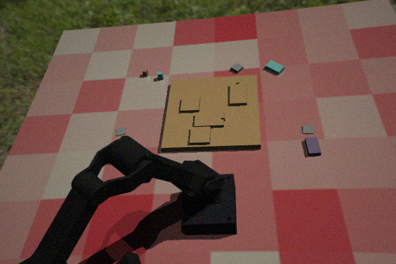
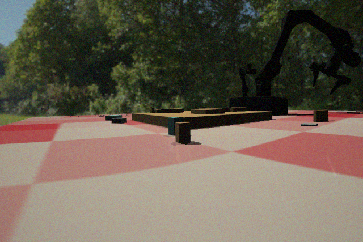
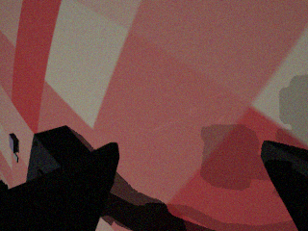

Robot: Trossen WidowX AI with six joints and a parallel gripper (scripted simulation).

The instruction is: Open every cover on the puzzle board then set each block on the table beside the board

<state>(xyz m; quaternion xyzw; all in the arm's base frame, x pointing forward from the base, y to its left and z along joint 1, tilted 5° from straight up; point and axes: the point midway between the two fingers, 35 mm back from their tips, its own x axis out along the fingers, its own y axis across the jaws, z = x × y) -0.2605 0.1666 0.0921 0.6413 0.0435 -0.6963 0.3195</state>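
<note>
Table: a red, pink and off-white checked top (image 1: 297, 165) (image 2: 164, 192) (image 3: 178, 82) bears everything, with grass beyond it.
Arm: the black arm (image 1: 126, 155) (image 2: 302, 16) arches up and over to one side of the board, apart from it.
Board: the tan puzzle board (image 1: 172, 140) (image 2: 246, 116) lies flat near the base.
Base: the dark base (image 1: 209, 228) (image 2: 279, 106) stands on the checked top.
Covers: four raised tan panels sit on the board, one at the upper right (image 1: 237, 94), one at the upper left (image 1: 189, 105), one midway down (image 1: 208, 120) and one lowest (image 1: 200, 135); whether each counts as open cannot be told.
Claw: the gripper (image 2: 323, 89) (image 3: 191, 149) hangs released, fingers wide apart, above the table.
Teal slab: it (image 1: 274, 67) (image 2: 113, 117) lies beyond the board's far right corner.
Purple block: it (image 1: 312, 146) lies off to the board's right.
Grey pieces: one (image 1: 237, 68) (image 2: 118, 120) lies just past the far edge, one (image 1: 307, 129) beside the purple block, one (image 1: 120, 132) (image 2: 308, 124) left of the board.
Brown block: it (image 2: 320, 115) stands near that left piece.
Small pair: a teal block (image 1: 159, 75) (image 2: 173, 125) and a brown one (image 1: 145, 72) (image 2: 182, 132) stand upright near the far left corner.
</note>
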